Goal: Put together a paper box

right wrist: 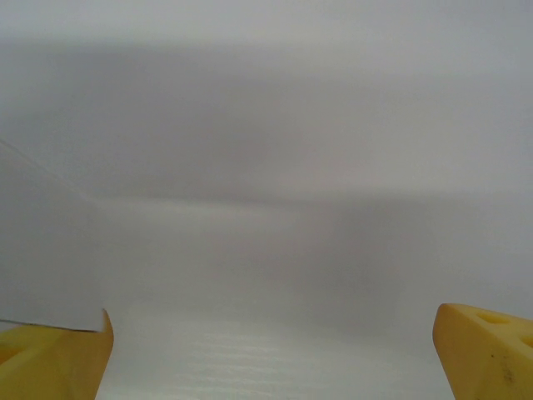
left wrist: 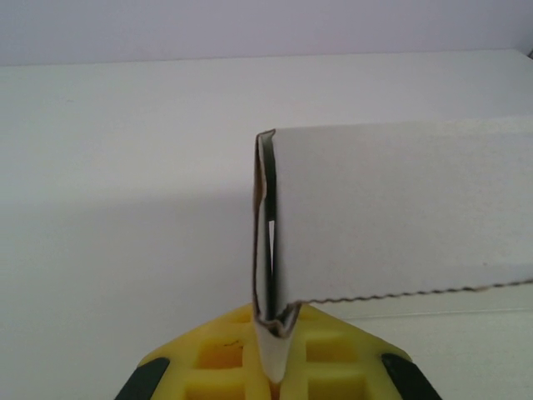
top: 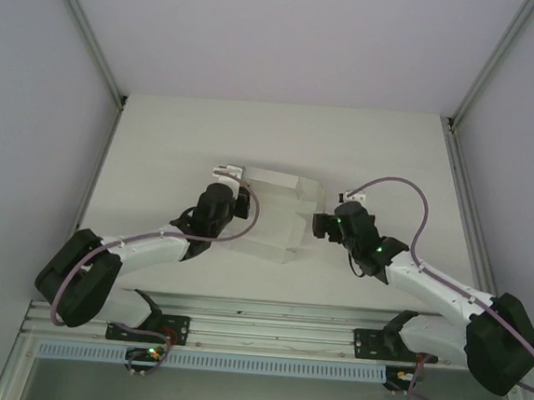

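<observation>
The paper box (top: 273, 212) lies in the middle of the white counter (top: 160, 144), between the two arms, as a partly folded piece of pale card with one panel raised at its far side. The left gripper (top: 238, 186) sits at the card's left edge. In the left wrist view, its yellow fingers (left wrist: 225, 358) are pressed together on a doubled, upright fold of the paper box (left wrist: 400, 217), whose broad panel runs off to the right with a wavy cut edge below. The right gripper (top: 321, 222) is at the card's right edge. Its yellow fingers (right wrist: 487, 350) are spread wide with nothing between them, facing a blurred pale surface close ahead.
</observation>
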`<state>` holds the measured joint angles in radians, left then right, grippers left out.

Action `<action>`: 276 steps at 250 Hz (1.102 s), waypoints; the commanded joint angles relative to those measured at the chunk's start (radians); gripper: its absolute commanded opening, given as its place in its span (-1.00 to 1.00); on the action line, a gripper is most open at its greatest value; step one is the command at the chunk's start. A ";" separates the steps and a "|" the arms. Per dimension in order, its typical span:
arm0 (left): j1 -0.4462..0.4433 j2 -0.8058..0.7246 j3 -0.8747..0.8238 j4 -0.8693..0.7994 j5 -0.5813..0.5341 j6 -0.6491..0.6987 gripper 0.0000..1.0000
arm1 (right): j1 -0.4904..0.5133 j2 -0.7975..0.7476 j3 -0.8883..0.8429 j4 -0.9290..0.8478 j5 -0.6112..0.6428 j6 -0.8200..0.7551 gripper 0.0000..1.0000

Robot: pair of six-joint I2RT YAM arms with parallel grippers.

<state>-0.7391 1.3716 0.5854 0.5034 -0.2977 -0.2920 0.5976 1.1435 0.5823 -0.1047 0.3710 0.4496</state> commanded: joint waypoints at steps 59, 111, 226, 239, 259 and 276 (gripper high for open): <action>0.001 -0.042 0.013 0.005 0.017 0.026 -1.00 | -0.015 0.050 0.025 0.091 -0.032 -0.045 0.99; 0.001 -0.028 0.016 -0.007 0.016 0.027 -1.00 | -0.010 0.056 0.040 0.228 -0.099 -0.103 0.99; -0.008 -0.036 0.010 0.009 0.043 0.026 -1.00 | 0.044 0.154 0.141 0.212 -0.058 -0.255 0.99; -0.007 -0.043 0.002 0.017 0.044 0.031 -1.00 | 0.044 0.157 0.151 0.174 -0.005 -0.281 0.99; -0.008 -0.055 -0.011 0.020 0.044 0.038 -1.00 | 0.042 0.154 0.161 0.117 0.053 -0.305 0.99; -0.006 -0.062 -0.013 0.021 0.048 0.040 -1.00 | 0.041 0.154 0.157 0.109 0.048 -0.316 0.99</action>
<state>-0.7391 1.3468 0.5831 0.5007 -0.2714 -0.2752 0.6376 1.2945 0.7216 0.0696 0.3393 0.1909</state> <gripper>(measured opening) 0.058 0.996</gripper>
